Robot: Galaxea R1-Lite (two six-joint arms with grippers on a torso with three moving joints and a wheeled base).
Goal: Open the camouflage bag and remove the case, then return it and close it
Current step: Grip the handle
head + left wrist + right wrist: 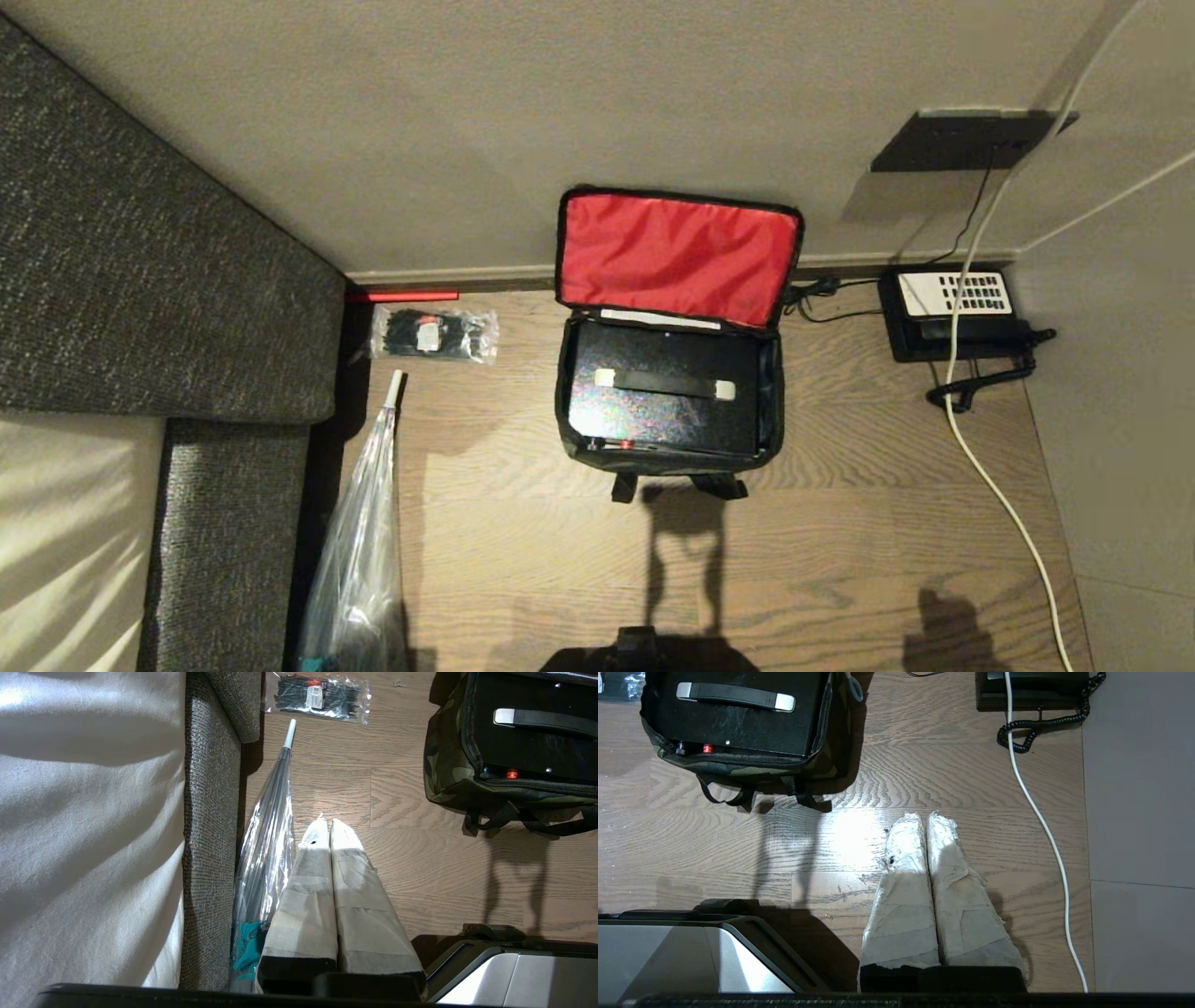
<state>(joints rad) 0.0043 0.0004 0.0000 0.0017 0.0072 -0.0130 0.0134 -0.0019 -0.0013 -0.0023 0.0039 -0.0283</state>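
Wrist views: left claw (328,823), right claw (924,817) closed, empty.

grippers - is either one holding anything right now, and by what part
Nothing is held. The left gripper and right gripper hang shut and empty over the floor, apart from the camouflage bag.

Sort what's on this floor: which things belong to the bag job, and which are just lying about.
Job:
- camouflage bag, lid open
- case, inside the bag

Lying about:
- telephone
- packet of black ties
- clear umbrella
- white cable
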